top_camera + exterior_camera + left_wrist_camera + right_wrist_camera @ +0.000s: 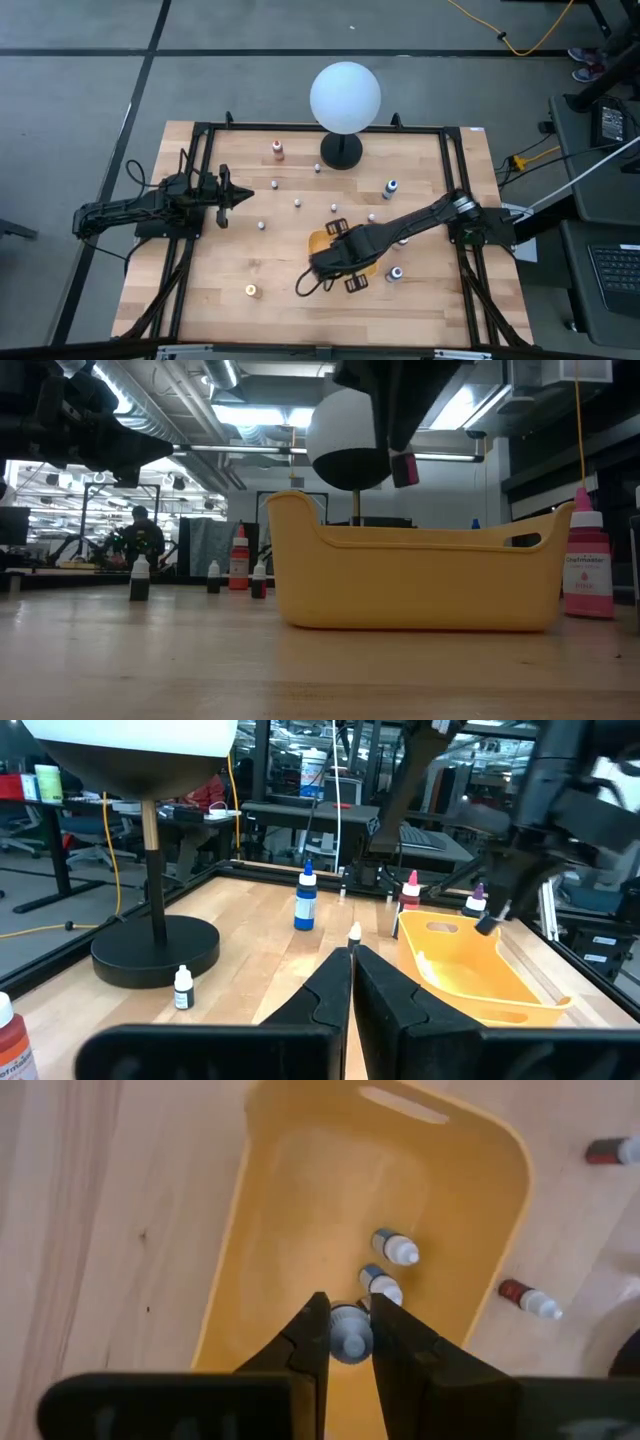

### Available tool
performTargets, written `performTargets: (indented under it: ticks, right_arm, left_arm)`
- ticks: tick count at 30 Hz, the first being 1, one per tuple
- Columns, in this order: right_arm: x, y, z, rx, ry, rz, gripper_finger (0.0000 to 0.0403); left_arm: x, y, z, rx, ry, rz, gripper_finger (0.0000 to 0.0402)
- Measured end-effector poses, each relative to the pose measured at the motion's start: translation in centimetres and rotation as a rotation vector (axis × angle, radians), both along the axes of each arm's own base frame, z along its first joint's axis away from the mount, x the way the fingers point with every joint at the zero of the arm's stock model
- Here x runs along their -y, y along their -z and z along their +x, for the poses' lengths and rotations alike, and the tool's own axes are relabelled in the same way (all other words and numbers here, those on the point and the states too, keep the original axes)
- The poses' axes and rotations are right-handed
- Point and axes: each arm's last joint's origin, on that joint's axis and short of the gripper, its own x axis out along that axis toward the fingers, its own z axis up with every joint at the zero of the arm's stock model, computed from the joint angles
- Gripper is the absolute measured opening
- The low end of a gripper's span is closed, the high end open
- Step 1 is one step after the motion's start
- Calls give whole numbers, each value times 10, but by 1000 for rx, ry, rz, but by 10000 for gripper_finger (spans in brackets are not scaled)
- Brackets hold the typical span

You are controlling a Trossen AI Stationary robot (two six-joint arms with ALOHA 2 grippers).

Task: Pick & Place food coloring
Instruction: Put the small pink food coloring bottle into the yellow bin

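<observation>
The right end effector (350, 1342) is hanging over the yellow bin (300, 1180), its fingers pinching a tiny food coloring bottle (350, 1330) with a pale cap, while two more pale-capped bottles (393, 1247) are lying inside the bin. Another red bottle (528, 1299) is standing on the wooden surface (250, 250) just beside the bin. The left end effector (352, 982) is waiting closed and empty at the surface's left side.
</observation>
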Motion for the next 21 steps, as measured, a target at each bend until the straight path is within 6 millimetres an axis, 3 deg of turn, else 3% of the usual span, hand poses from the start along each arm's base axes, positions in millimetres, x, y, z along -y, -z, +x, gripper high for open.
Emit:
performTargets:
  ticks: [6,10,17,21]
  right_arm:
    - [18,4,-40,214,103,110,58]
    - [30,27,-65,282,227,175,58]
    - [37,70,-83,284,307,207,59]
    - [39,80,-83,328,309,228,60]
  left_arm:
    - [0,0,0,0,0,0,9]
    - [0,0,0,0,0,0,11]
    - [0,0,0,0,0,0,11]
    - [0,0,0,0,0,0,11]
